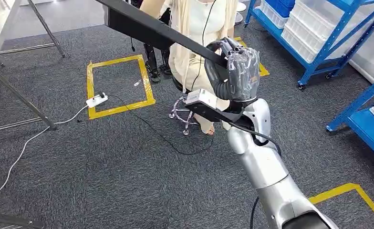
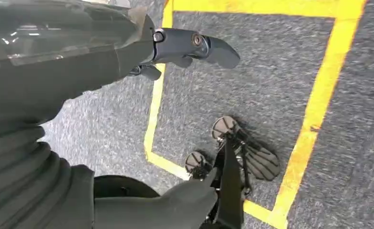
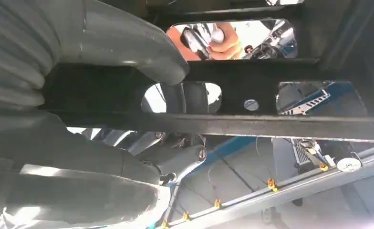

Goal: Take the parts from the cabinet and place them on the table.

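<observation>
The robot's right hand [image 1: 233, 71] is raised up in the head view, near the middle of the picture. Its fingers are wrapped around a long, flat black metal bar with cut-out holes [image 1: 156, 29]. The bar runs from the hand up toward 10 o'clock. In the right wrist view the same bar [image 3: 252, 95] lies across the picture, with the thick grey thumb [image 3: 128, 47] curled over it.

The left hand [image 2: 128, 57] hangs over the grey carpet floor [image 2: 252, 62]. It holds nothing, and its dark fingers [image 2: 194, 45] are stretched out and apart. Yellow tape lines [image 2: 314, 119] make a box on the carpet under it.

Behind the bar, at 12 o'clock, a person in a cream top [image 1: 194, 28] sits on a stool with shiny metal legs [image 1: 182, 114]. Blue metal shelves with white plastic bins [image 1: 309, 33] stand at 2 o'clock. A white power strip [image 1: 97, 99] lies on the floor at 9 o'clock.
</observation>
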You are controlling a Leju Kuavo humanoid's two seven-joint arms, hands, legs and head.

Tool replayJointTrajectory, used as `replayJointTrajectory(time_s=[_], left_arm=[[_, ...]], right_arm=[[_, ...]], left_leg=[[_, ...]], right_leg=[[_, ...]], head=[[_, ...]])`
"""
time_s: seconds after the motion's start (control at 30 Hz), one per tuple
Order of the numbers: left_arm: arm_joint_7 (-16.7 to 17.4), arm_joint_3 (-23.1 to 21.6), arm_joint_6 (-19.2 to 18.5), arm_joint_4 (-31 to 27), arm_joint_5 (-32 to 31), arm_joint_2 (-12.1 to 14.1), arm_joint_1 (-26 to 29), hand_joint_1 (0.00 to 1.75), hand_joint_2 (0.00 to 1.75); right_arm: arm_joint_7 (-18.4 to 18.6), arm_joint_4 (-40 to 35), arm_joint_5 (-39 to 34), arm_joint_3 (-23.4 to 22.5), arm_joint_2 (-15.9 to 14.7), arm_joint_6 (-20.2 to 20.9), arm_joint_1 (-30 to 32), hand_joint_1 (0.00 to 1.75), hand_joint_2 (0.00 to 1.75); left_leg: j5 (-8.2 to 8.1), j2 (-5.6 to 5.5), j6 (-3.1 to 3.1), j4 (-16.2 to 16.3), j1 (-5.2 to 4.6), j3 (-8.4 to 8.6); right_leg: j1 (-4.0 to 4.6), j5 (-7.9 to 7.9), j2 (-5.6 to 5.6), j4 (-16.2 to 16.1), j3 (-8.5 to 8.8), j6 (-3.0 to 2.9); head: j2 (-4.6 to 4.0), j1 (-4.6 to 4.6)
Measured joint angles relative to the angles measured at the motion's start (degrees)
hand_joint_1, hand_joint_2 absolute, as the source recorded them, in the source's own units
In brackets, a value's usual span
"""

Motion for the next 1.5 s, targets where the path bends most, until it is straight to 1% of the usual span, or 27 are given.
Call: replayJointTrajectory(time_s=[0.03, 0.1, 0.13, 0.2, 0.23, 0.27, 0.33, 0.37, 0.4, 0.43, 0.53, 0.57, 0.63, 0.73, 0.77, 0.83, 0.9, 1.03, 1.07, 1.13, 1.2, 1.27, 1.3, 1.37, 1.4, 1.43, 1.5], left_arm=[[0.0, 0.0, 0.0, 0.0, 0.0, 0.02, 0.05, 0.0, 1.75], [-0.02, 0.0, 0.0, 0.0, 0.0, 0.02, 0.06, 0.0, 1.75], [-0.02, 0.0, -0.02, 0.0, 0.0, 0.02, -0.01, 0.0, 1.75], [-0.11, -0.02, -0.02, 0.0, -0.02, 0.02, -0.04, 0.0, 1.75], [-0.13, -0.02, -0.02, 0.0, -0.02, 0.02, -0.01, 0.0, 1.75], [-0.13, 0.0, -0.04, 0.0, -0.02, 0.02, 0.02, 0.0, 1.75], [-0.17, 0.0, -0.04, 0.0, -0.02, 0.02, 0.01, 0.0, 1.75], [-0.18, -0.02, -0.04, 0.0, -0.02, 0.02, -0.02, 0.0, 1.75], [-0.18, -0.02, -0.09, 0.0, -0.02, -0.05, -0.17, 0.0, 1.75], [-0.2, -0.02, -0.09, 0.0, -0.02, -0.04, -0.18, 0.0, 1.75], [-0.2, 0.0, -0.09, 0.0, -0.02, 0.02, -0.14, 0.0, 1.75], [-0.2, -0.02, -0.09, 0.0, -0.02, 0.02, -0.1, 0.0, 1.75], [-0.2, -0.02, -0.09, 0.0, -0.02, 0.04, -0.22, 0.0, 1.75], [-0.2, -0.02, -0.09, 0.0, -0.02, 0.04, -0.21, 0.0, 1.75], [-0.22, -0.02, -0.09, 0.0, -0.02, 0.04, -0.19, 0.0, 1.75], [-0.22, -0.02, -0.09, 0.0, -0.02, 0.04, -0.2, 0.0, 1.75], [-0.28, -0.02, -0.09, -0.02, -0.02, 0.04, -0.16, 0.0, 1.75], [-0.48, 0.0, -0.09, -0.02, 0.13, 0.11, 0.17, 0.0, 1.75], [-0.79, 0.13, -0.04, -0.02, 0.75, 0.13, 0.22, 0.0, 1.75], [-1.96, 0.57, 0.24, -0.02, 1.88, 0.3, 0.1, 0.0, 1.75], [-3.84, 0.81, 0.59, -0.04, 3.19, 0.89, -0.05, 0.0, 1.75], [-6.88, 2.05, 1.48, -0.09, 5.28, 2.13, 0.04, 0.0, 1.75], [-8.31, 2.65, 1.79, -0.18, 6.3, 2.82, 0.1, 0.0, 1.75], [-10.45, 3.91, 2.25, -0.79, 7.81, 5.16, 0.09, 0.0, 1.75], [-10.9, 4.43, 2.36, -1.07, 7.93, 5.99, 0.08, 0.0, 1.75], [-11.08, 4.85, 2.3, -1.35, 8.13, 7.02, -0.04, 0.0, 1.75], [-11.32, 5.29, 2.27, -1.62, 8.31, 8.29, 0.02, 0.0, 1.75]], right_arm=[[0.0, 0.02, -0.02, 0.04, 0.24, 0.04, -0.28, 1.75, 1.75], [0.0, 0.07, -0.07, 0.09, 0.7, 0.17, -0.88, 1.75, 1.75], [0.0, 0.07, -0.11, 0.09, 0.74, 0.22, -1.0, 1.75, 1.75], [0.0, 0.26, -0.13, 0.13, 0.74, 0.35, -1.02, 1.75, 1.75], [0.0, 0.39, -0.13, 0.15, 0.74, 0.46, -1.02, 1.75, 1.75], [0.0, 0.48, -0.11, 0.2, 0.74, 0.7, -1.03, 1.75, 1.75], [0.0, 0.59, -0.11, 0.26, 0.74, 0.74, -1.07, 1.75, 1.75], [0.0, 0.59, -0.11, 0.31, 0.74, 0.74, -1.16, 1.75, 1.75], [0.0, 0.59, -0.11, 0.33, 0.74, 0.74, -1.29, 1.75, 1.75], [0.0, 0.7, -0.11, 0.39, 0.74, 0.76, -1.45, 1.75, 1.75], [0.0, 0.72, -0.13, 0.41, 0.76, 0.76, -1.56, 1.75, 1.75], [0.0, 0.74, -0.11, 0.39, 0.79, 0.74, -1.57, 1.75, 1.75], [0.0, 0.74, -0.13, 0.35, 0.68, 0.74, -1.72, 1.75, 1.75], [0.0, 1.14, -0.18, 0.37, 0.13, 0.74, -1.45, 1.75, 1.75], [0.0, 1.29, -0.24, 0.37, 0.02, 0.76, -1.26, 1.75, 1.75], [0.0, 1.35, -0.35, 0.37, -0.13, 0.74, -1.23, 1.75, 1.75], [0.0, 1.36, -0.42, 0.37, -0.15, 0.74, -1.23, 1.75, 1.75], [-0.07, 1.38, -0.35, 0.52, -0.05, 0.74, -1.09, 1.75, 1.75], [0.0, 1.38, -0.26, 0.52, 0.13, 0.74, -1.23, 1.75, 1.75], [0.15, 1.38, -0.18, 0.5, 0.39, 0.81, -1.51, 1.75, 1.75], [0.17, 1.38, -0.07, 0.5, 0.37, 0.85, -1.49, 1.75, 1.75], [0.17, 1.35, 0.39, 0.5, 0.29, 0.85, -1.19, 1.75, 1.75], [0.17, 1.25, 0.66, 0.5, 0.22, 0.85, -0.93, 1.75, 1.75], [0.17, 0.65, 1.29, 0.44, 0.04, 0.79, -0.12, 1.75, 1.75], [0.17, 0.16, 1.64, 0.41, 0.0, 0.76, 0.29, 1.75, 1.75], [0.26, -0.35, 1.88, 0.28, -0.13, 0.76, 0.59, 1.75, 1.75], [0.35, -0.79, 2.01, 0.24, -0.26, 0.76, 1.17, 1.75, 1.75]], left_leg=[[-0.15, -0.21, -0.36, 0.19, -0.01, -0.21], [-2.76, 4.74, -0.62, 4.01, -0.07, -1.91], [-5.2, 5.82, -0.91, 8.56, 0.21, -4.13], [-8.43, 6.25, -1.48, 17.36, 0.62, -8.58], [-8.36, 6.31, -1.67, 18.75, 0.83, -9.37], [-7.1, 6.47, -1.85, 17.31, 1.05, -8.76], [-2.2, 7.61, -2.1, 7.42, 1.46, -3.56], [-0.47, 9.59, -2.1, 2.46, 1.51, -0.68], [-1.17, 10.5, -1.96, 1.66, 0.96, -0.23], [-1.02, 9.45, -1.41, 1.38, 0.99, -0.38], [-0.8, 8.08, -0.46, 0.96, 0.52, -0.45], [-0.47, 7.66, 0.09, 0.36, 0.99, 0.14], [-0.3, 6.96, 0.92, 0.23, 0.75, 0.14], [-0.36, 5.02, 1.03, 0.24, 0.69, 0.11], [-0.37, 4.29, 1.01, 0.27, 0.69, 0.14], [-0.36, 2.94, 0.91, 0.41, 0.77, 0.17], [-0.48, 1.93, 0.26, 0.69, 0.8, 0.01], [-0.1, 0.93, -1.05, 0.5, 0.98, -0.51], [-0.47, 1.43, -1.19, 0.93, 1.21, -0.73], [-3.43, 5.48, -1.41, 5.49, 0.86, -2.65], [-7.68, 6.3, -1.66, 14.96, 0.91, -7.12], [-8.39, 6.4, -1.69, 18.98, 0.91, -9.09], [-6.92, 6.56, -1.59, 16.95, 0.9, -8.05], [-2.54, 7.6, -1.01, 7.21, 0.76, -2.63], [-1.49, 10.0, -0.56, 2.44, 0.49, 0.13], [-1.82, 10.19, -0.54, 1.75, -0.02, 0.27], [-1.73, 9.08, -0.14, 1.61, -0.26, 0.01]], right_leg=[[-1.1, 0.34, -0.62, -0.48, 0.26, -0.54], [-0.95, 0.4, -1.58, -0.73, 0.55, -1.77], [-0.7, 0.19, -2.18, -0.73, 0.63, -2.15], [-0.41, 0.03, -3.44, -0.71, 0.68, -2.37], [-0.37, -0.01, -3.98, -0.7, 0.72, -2.38], [-0.37, -0.04, -4.45, -0.69, 0.78, -2.37], [-0.43, -0.43, -5.39, -0.56, 1.04, -2.04], [-0.25, -0.72, -5.69, -0.32, 1.18, -1.64], [0.37, -0.99, -5.96, -0.16, 1.03, -1.23], [0.47, -1.1, -6.32, -0.11, 1.06, -1.01], [0.65, -1.41, -7.67, -0.26, 1.56, -0.08], [0.47, -2.03, -6.93, 0.32, 0.87, 0.23], [-0.13, -4.84, -3.63, 6.33, -1.6, -0.34], [-0.45, -8.48, -2.6, 18.46, -8.05, -0.16], [-0.55, -7.77, -2.55, 18.0, -8.11, 0.31], [-1.06, -3.87, -2.25, 9.7, -4.49, 1.67], [-1.98, -1.06, 0.09, 0.99, -0.77, 2.34], [-0.91, -0.45, -1.15, 1.02, -0.44, 0.5], [-1.51, -0.07, -1.6, 0.62, -0.35, -0.12], [-1.22, -0.11, -2.25, 0.61, -0.23, -1.33], [-0.74, -0.26, -3.35, 0.62, -0.19, -1.63], [-0.37, -0.36, -4.42, 0.63, -0.17, -1.77], [-0.21, -0.43, -4.88, 0.63, -0.11, -1.87], [0.0, -0.56, -5.88, 0.63, 0.11, -1.99], [0.21, -0.62, -6.24, 0.64, 0.23, -2.02], [0.97, -0.8, -6.65, 0.77, 0.04, -1.7], [0.74, -0.91, -7.42, 0.68, 0.08, -1.48]], head=[[-0.02, -0.07], [-0.02, -0.43], [-0.02, -0.44], [-0.02, -0.44], [-0.02, -0.44], [0.0, -0.39], [-0.02, -0.39], [-0.02, -0.48], [-0.02, -0.5], [-0.02, 0.11], [-0.02, 0.02], [0.0, 0.11], [0.0, 0.09], [-0.02, 0.35], [-0.02, 0.28], [-0.02, 0.39], [-0.02, 0.44], [0.0, 0.29], [-0.02, 0.26], [-0.02, -0.09], [-0.02, -0.02], [-0.02, -0.02], [-0.02, -0.07], [-0.02, -0.02], [-0.02, -0.07], [-0.02, 0.0], [-0.02, 0.04]])
